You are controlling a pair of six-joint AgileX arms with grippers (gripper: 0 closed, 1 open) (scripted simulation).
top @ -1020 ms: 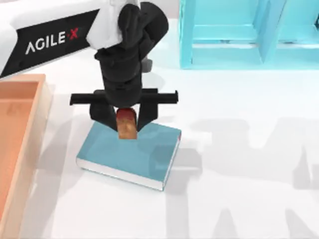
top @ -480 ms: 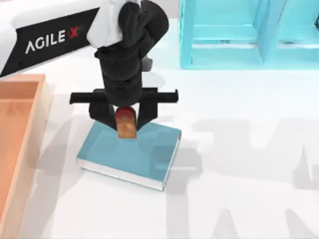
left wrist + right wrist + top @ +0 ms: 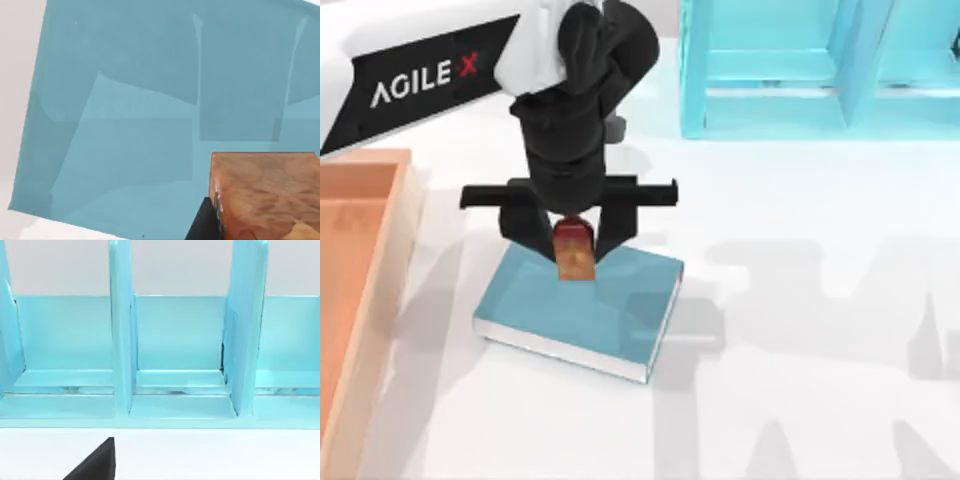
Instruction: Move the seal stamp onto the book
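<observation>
The teal-blue book lies flat on the white table, left of centre. My left gripper hangs over the book's far edge, near its middle, shut on the seal stamp, an orange-brown block with a dark-red top held upright. In the left wrist view the stamp's underside sits in front of the book's cover, with one dark finger beside it. I cannot tell whether the stamp touches the cover. My right gripper is parked facing the cyan shelf unit.
An orange-tan tray lies along the table's left edge. The cyan shelf unit stands at the back right, its compartments showing in the right wrist view. White table stretches right of and in front of the book.
The left gripper and the stamp have sunk very slightly toward the book. Nothing else has moved.
</observation>
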